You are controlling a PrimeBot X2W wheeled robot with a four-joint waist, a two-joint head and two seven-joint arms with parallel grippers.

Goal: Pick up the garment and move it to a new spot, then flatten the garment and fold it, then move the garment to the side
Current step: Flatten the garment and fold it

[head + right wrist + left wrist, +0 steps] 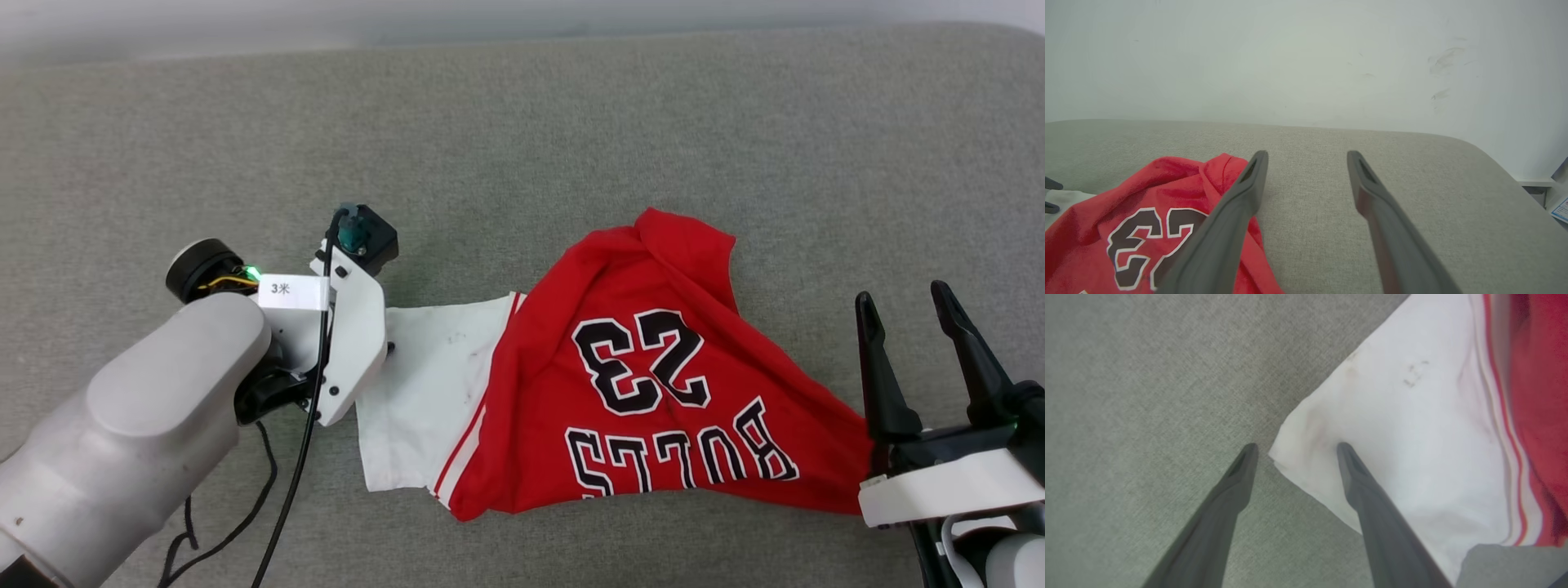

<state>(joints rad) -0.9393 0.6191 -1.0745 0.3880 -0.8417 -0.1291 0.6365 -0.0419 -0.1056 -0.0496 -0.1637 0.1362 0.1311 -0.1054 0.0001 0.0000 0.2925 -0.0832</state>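
The garment (637, 384), a red jersey with a white sleeve (424, 392), lies crumpled at the middle of the grey padded surface (522, 122), its "23" and "BULLS" upside down to me. My left gripper (1294, 447) is open astride the corner of the white sleeve (1412, 428), with one finger over the cloth and the other over bare surface. In the head view its white wrist housing (351, 343) covers the fingers. My right gripper (902, 294) stands open beside the garment's right tip, nothing between its fingers. The right wrist view has the garment (1147, 212) left of the right gripper (1306, 153).
Black cables (286, 490) trail from my left arm over the surface's front left. A pale wall (1306, 61) rises behind the surface's far edge. The surface's rounded corner (1494, 155) drops off at the right, with a shelf edge (1535, 183) beyond it.
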